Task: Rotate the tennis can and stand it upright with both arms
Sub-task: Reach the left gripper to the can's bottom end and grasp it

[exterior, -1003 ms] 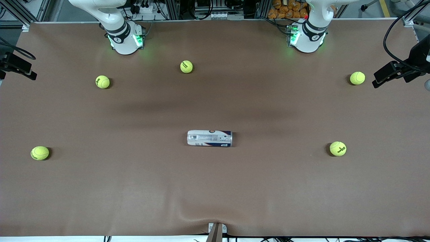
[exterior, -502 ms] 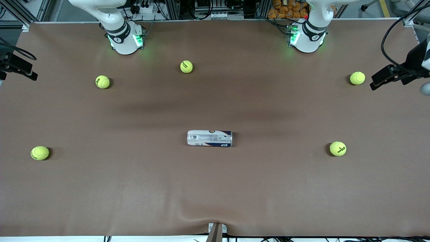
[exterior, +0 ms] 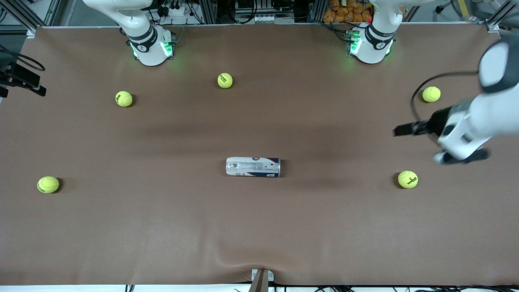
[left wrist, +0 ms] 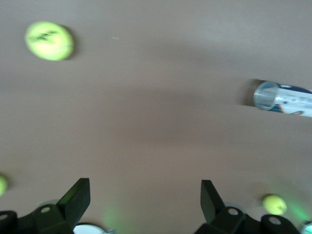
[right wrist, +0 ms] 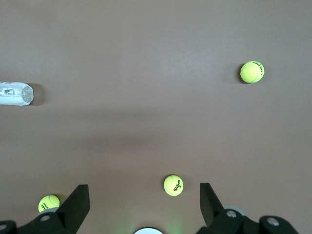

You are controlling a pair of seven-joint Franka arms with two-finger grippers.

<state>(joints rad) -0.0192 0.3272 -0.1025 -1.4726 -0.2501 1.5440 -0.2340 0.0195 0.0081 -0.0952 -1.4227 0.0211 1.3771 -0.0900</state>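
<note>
Only the wrist views show both grippers, left (left wrist: 145, 204) and right (right wrist: 144, 207), spread wide, empty; tennis can (exterior: 253, 166) lies sideways; balls (right wrist: 173, 185) read Wilson.

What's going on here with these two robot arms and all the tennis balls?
Nothing is being held yet. The tennis can lies on its side in the middle of the table, with tennis balls scattered around it. The left gripper is open, over the left arm's end of the table, between two tennis balls there. The right gripper is open too and waits over its own end.
</note>
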